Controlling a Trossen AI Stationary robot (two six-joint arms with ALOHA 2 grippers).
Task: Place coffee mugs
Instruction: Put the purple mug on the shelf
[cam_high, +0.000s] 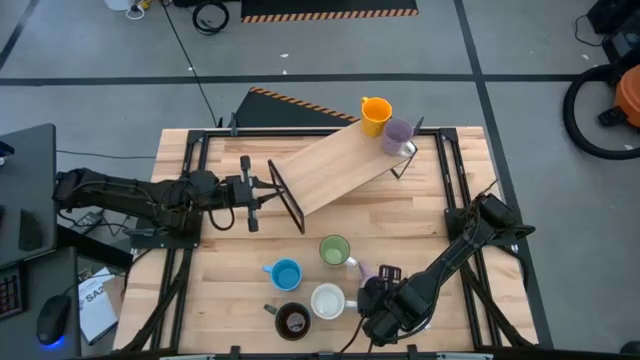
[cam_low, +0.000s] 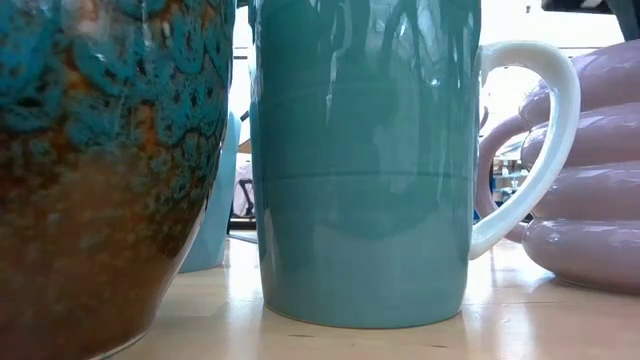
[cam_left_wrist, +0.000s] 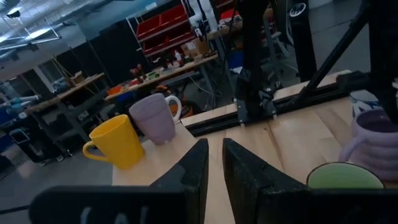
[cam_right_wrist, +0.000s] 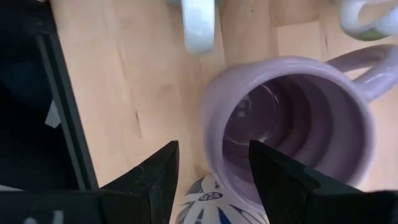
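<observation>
Right wrist view: the right gripper, fingers spread, straddled the purple mug's rim (left gripper clenched, idle); closing might nudge the neighbouring white mug.

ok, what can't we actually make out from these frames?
- High view: the right gripper and arm cover the lavender ribbed mug; it barely shows there.
- Right wrist view: whether the fingers touch that mug's rim cannot be told, and a patterned mug is cut off by the frame edge.
- Low view: the teal mug and glazed mug block most of the table.
</observation>
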